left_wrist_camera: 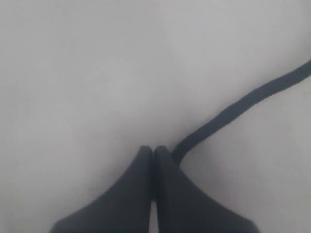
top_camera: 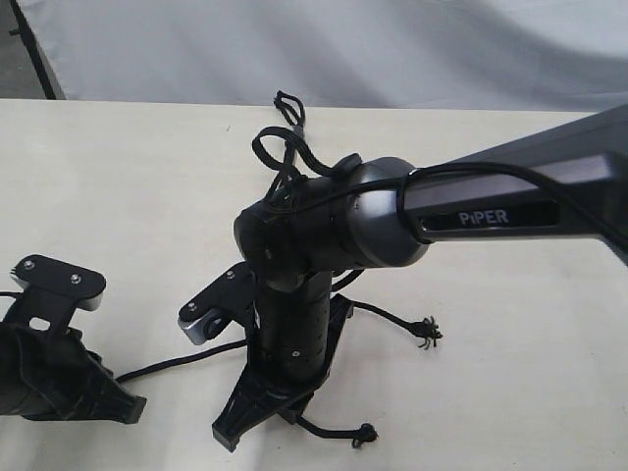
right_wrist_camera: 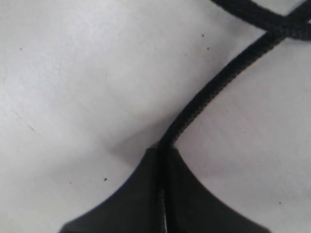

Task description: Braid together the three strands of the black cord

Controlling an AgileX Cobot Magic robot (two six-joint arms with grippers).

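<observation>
left gripper (left_wrist_camera: 154,149) is gripping one strand (left_wrist_camera: 243,104), seemingly (blurred), holding it clear | right gripper (right_wrist_camera: 160,151) is pinching another strand (right_wrist_camera: 214,82), readying a crossover | third strand (top_camera: 397,319) is lying loose

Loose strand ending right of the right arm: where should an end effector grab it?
On the strand just behind its frayed tip, from straight above, jaws across it. It lies flat on the table there, clear; its other end disappears under the right arm.

Your right fingers (top_camera: 235,417) point down at the worktop (top_camera: 118,196). One strand (top_camera: 172,365) runs leftward — to your left fingers (top_camera: 113,402).
</observation>
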